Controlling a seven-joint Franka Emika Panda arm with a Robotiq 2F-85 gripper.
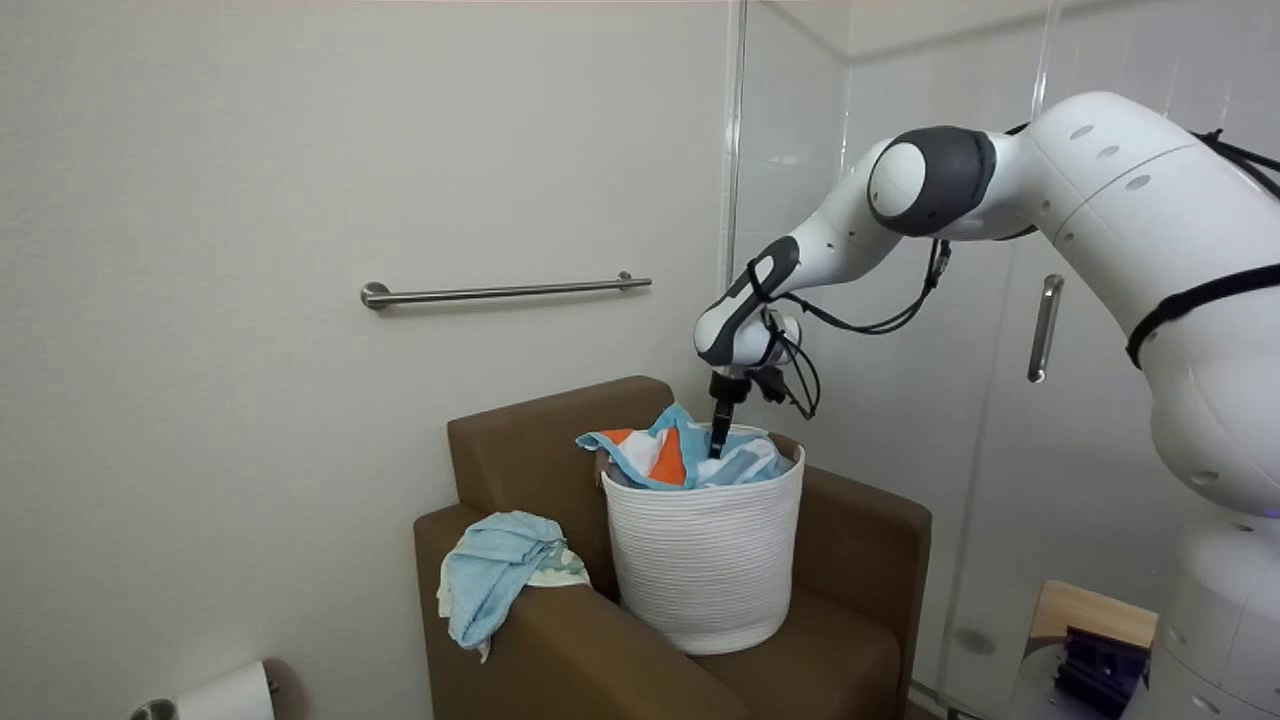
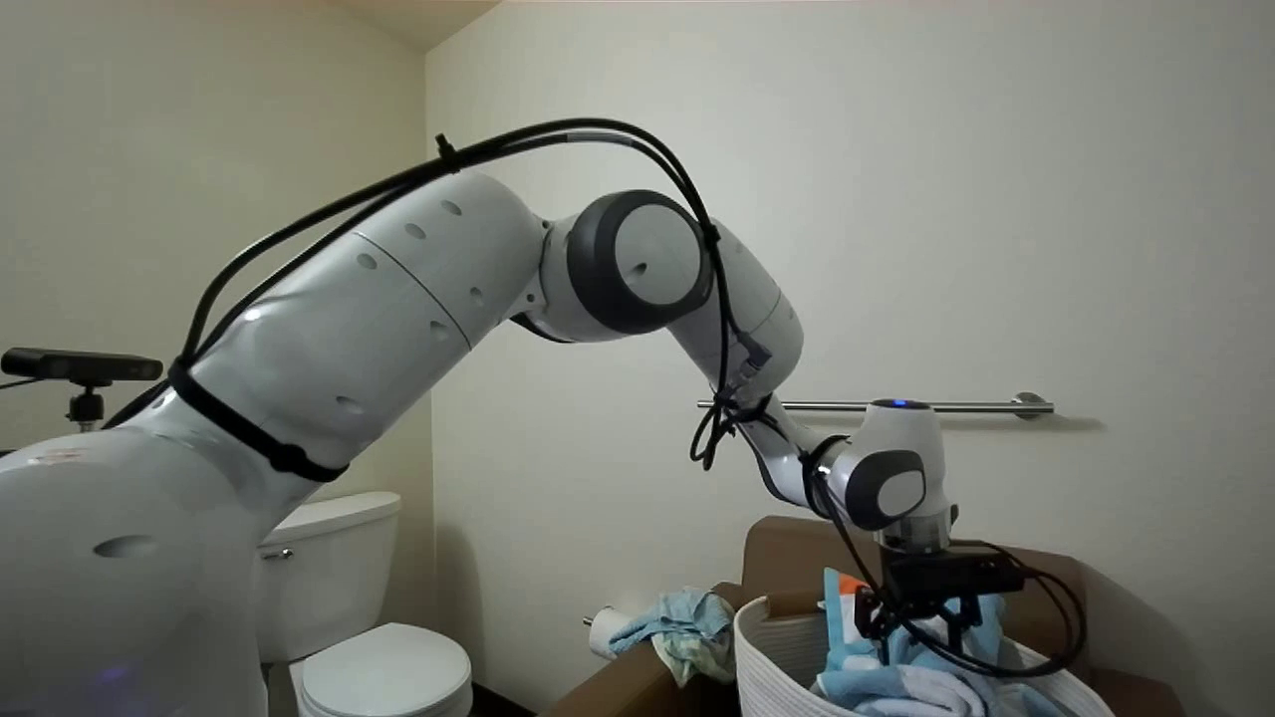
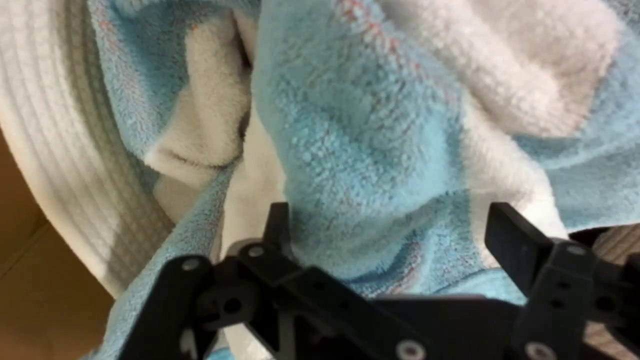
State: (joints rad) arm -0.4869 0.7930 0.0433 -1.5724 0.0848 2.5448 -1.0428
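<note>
1. A plush blue, white and orange towel (image 3: 360,150) lies bunched in a round white coiled-rope basket (image 1: 705,570), one corner reaching past the rim.
2. The black two-fingered claw (image 3: 392,230) points down at the towel, its fingers (image 3: 517,245) spread wide, a fold showing between them.
3. The basket stands on the seat of a brown upholstered armchair (image 1: 830,665).
4. A crumpled light-blue cloth (image 1: 505,570) drapes over one armrest (image 1: 600,650).
5. A straight silver metal bar (image 1: 510,292) is mounted on the pale wall (image 1: 200,200).

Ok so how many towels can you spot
At least 2: a blue, white and orange towel in the white basket, and a light-blue towel draped over the brown armrest. Folds may hide more.
</note>
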